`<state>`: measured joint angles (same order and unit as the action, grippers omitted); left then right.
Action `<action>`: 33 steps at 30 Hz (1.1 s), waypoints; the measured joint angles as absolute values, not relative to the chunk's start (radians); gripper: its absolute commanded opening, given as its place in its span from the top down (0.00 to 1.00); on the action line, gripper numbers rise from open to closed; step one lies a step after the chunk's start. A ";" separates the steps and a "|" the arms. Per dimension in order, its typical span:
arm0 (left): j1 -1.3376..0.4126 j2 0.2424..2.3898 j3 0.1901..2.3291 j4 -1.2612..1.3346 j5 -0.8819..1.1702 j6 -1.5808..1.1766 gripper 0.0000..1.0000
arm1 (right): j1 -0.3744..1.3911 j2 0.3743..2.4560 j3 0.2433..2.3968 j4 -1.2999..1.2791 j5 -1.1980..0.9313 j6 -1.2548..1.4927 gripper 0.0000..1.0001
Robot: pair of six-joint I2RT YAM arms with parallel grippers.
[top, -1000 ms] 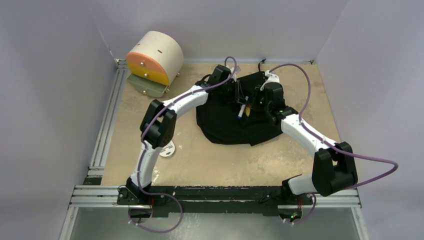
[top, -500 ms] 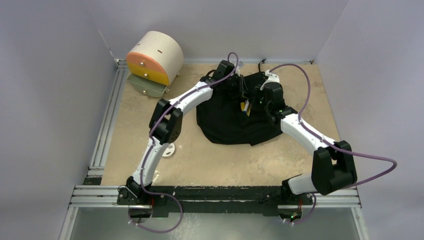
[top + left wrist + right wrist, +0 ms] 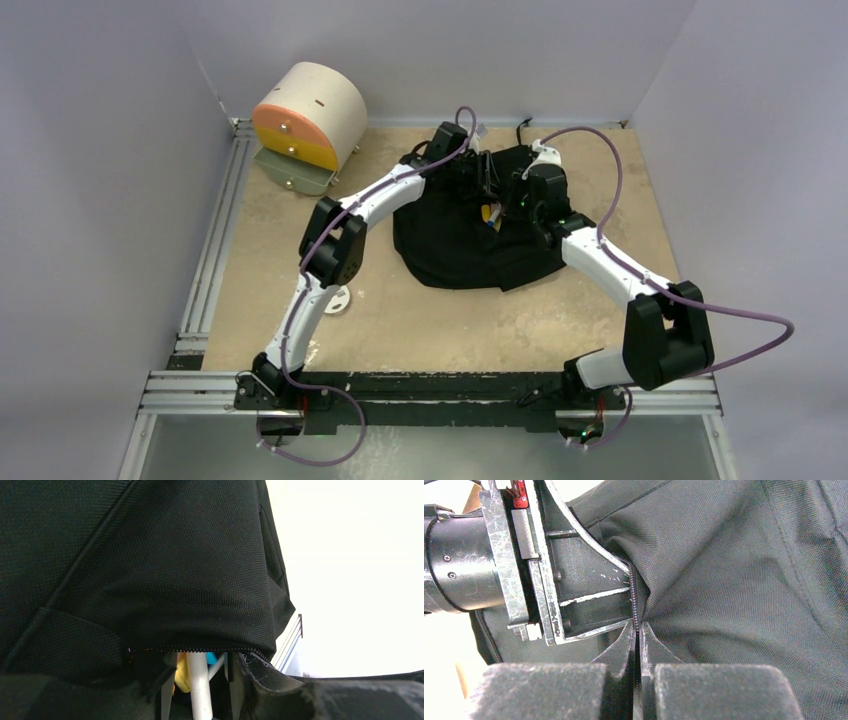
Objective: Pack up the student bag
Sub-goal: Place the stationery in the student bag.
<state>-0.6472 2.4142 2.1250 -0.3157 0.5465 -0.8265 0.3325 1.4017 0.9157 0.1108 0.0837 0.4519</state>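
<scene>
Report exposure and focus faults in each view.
Top external: even, soft light, sharp, but the student bag is a detail-less black mass. Left wrist: right side blown out to white; bag weave crisp, bottom edge dark and blurred. Right wrist: fabric sharp, pads of the right gripper out of focus, top-left corner overexposed.

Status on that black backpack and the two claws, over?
Right gripper shut on zipper edge of student bag. Left gripper at the opening, jaws unclear. Inside the opening: pens. Nothing visibly blocking.
</scene>
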 measured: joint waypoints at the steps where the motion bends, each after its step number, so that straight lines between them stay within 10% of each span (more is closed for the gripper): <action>1: -0.647 2.411 2.119 -0.315 0.546 -0.826 0.61 | 0.332 1.402 0.916 0.110 0.084 0.452 1.00; 33: -0.664 2.169 1.734 -0.218 0.550 -0.736 0.69 | 0.333 1.416 0.916 0.106 0.060 0.469 1.00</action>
